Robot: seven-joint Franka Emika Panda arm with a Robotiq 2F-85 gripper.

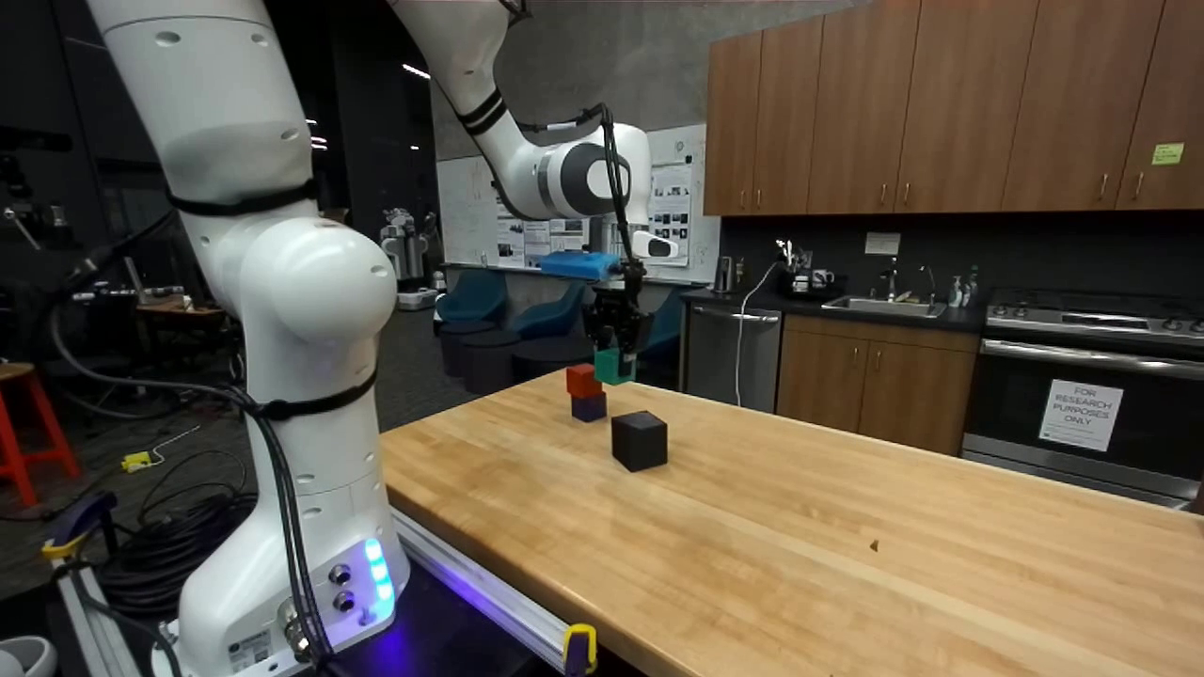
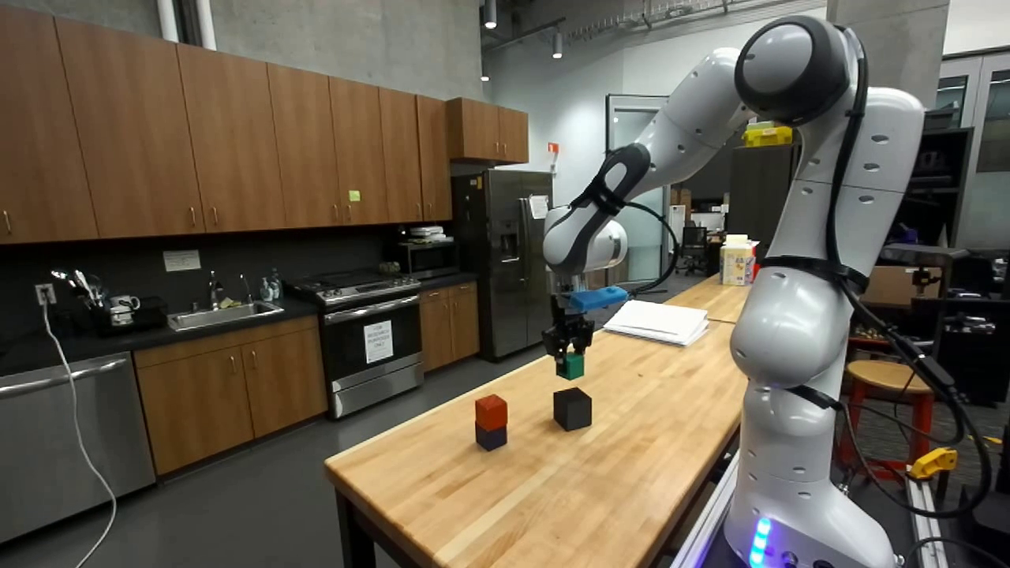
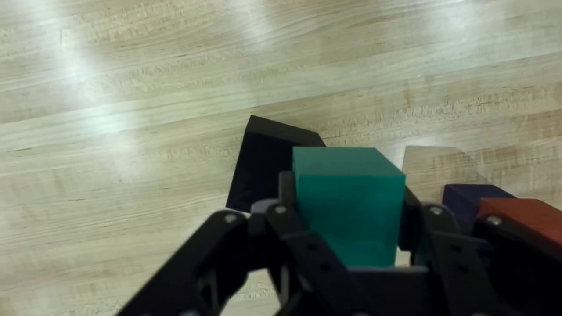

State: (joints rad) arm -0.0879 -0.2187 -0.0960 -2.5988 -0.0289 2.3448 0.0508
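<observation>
One green cube (image 3: 349, 215), wrist view: squarely between the fingers (image 3: 287, 188), which pinch it on two opposite faces.
Black cube (image 3: 263, 166), wrist view: on the counter (image 3: 131, 87) beneath the fingers, partly hidden by them and by the green cube.
Red cube (image 3: 527, 215), wrist view: to the picture's right of the fingers, partly covered, with the purple cube (image 3: 472, 195) under it.
Fingers' hold, in an exterior view: green cube (image 1: 605, 367) at their lower end, raised off the counter; black cube (image 1: 640, 442) lower and nearer the camera; red cube (image 1: 583, 381) to their picture left, on the purple cube.
Fingers' hold, in an exterior view: green cube (image 2: 575, 365) hanging above the counter, black cube (image 2: 573, 409) lower; white papers (image 2: 659, 322) lying farther along the counter, beyond the fingers.
</observation>
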